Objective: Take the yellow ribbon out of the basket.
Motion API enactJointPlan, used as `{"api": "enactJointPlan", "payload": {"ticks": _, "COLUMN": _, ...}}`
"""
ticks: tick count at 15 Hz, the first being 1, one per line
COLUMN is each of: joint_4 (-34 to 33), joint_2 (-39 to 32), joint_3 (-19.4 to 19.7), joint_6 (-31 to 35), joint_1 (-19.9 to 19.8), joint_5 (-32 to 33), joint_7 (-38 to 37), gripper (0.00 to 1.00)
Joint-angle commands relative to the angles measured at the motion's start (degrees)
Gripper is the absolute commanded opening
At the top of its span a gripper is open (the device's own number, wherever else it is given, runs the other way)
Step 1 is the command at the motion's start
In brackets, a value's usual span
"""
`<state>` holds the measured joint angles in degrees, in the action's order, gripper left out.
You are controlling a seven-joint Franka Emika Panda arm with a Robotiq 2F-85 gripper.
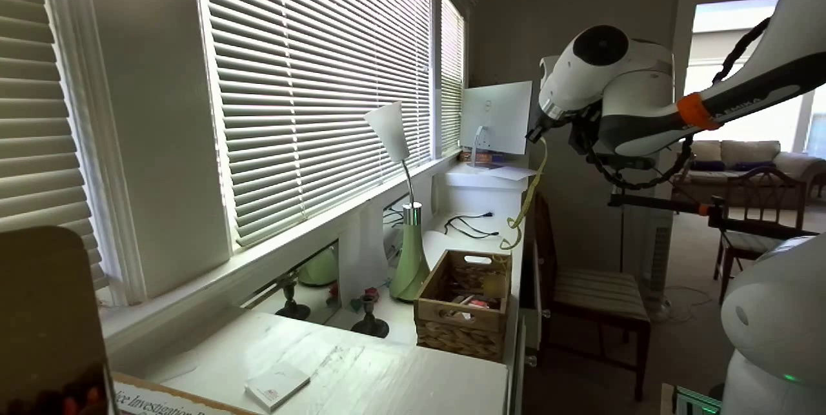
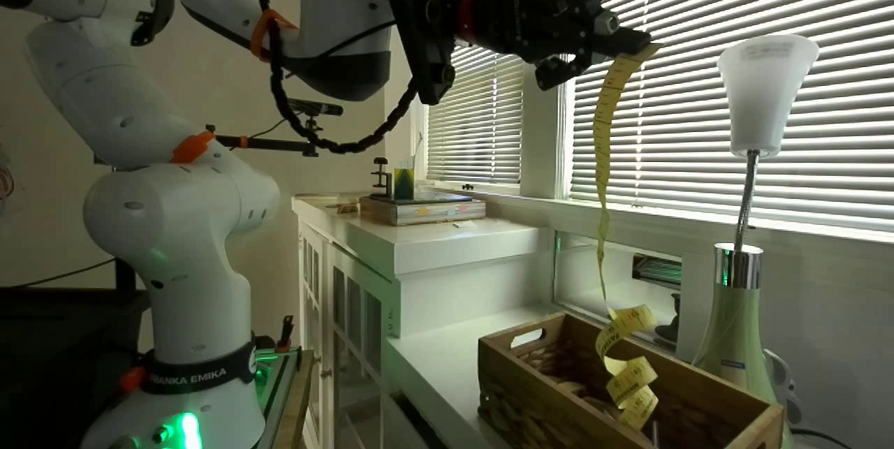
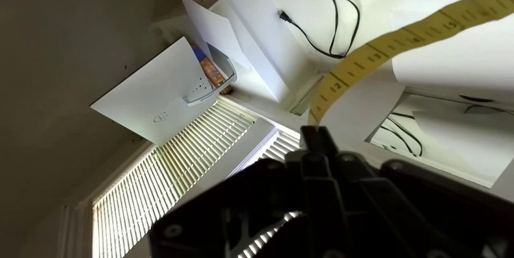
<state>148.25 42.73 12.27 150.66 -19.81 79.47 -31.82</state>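
Note:
The yellow ribbon is a soft yellow measuring tape with printed numbers. My gripper is shut on its upper end, high above the basket; the fingertips pinch it in the wrist view. The ribbon arcs away to the upper right there. It hangs down in both exterior views, twisted and curling in its lower part. The brown woven basket stands on the white counter and also shows in an exterior view. The ribbon's lower curls overlap the basket's opening, and its lowest end appears to be inside.
A green lamp with a white shade stands beside the basket, near the window blinds. Other small items lie in the basket. A black cable and a monitor are farther along the counter. A dark candle holder stands near the basket.

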Motion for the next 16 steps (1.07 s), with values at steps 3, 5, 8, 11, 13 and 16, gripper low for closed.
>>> {"api": "enactJointPlan", "payload": {"ticks": 3, "joint_4": -0.06, "joint_2": -0.28, "joint_3": -0.14, "joint_6": 0.00, "joint_1": -0.49, "joint_5": 1.77, "joint_7": -2.32, "gripper": 0.01}}
{"api": "enactJointPlan", "payload": {"ticks": 5, "joint_4": -0.05, "joint_2": -0.60, "joint_3": -0.14, "joint_6": 0.00, "joint_1": -0.48, "joint_5": 1.77, "joint_7": -2.68, "gripper": 0.01}}
{"api": "enactJointPlan", "payload": {"ticks": 8, "joint_4": -0.05, "joint_2": -0.81, "joint_3": -0.14, "joint_6": 0.01, "joint_1": -0.48, "joint_5": 1.77, "joint_7": -2.80, "gripper": 0.01}}
{"api": "enactJointPlan", "payload": {"ticks": 11, "joint_4": -3.48, "joint_2": -3.19, "joint_3": 0.44, "joint_6": 0.47, "joint_1": -2.38, "joint_5": 5.30, "joint_7": -6.34, "gripper": 0.00}}
{"api": "enactJointPlan", "payload": {"ticks": 13, "joint_4": -8.01, "joint_2": -5.88, "joint_3": 2.00, "joint_6": 0.55, "joint_1": -4.62, "joint_5": 9.57, "joint_7": -10.18, "gripper": 0.00}}
{"api": "enactJointPlan", "payload": {"ticks": 16, "joint_4": -15.20, "joint_2": -11.10, "joint_3": 5.11, "joint_6": 2.17, "joint_1": -6.24, "joint_5": 17.43, "joint_7": -18.23, "gripper": 0.00}}
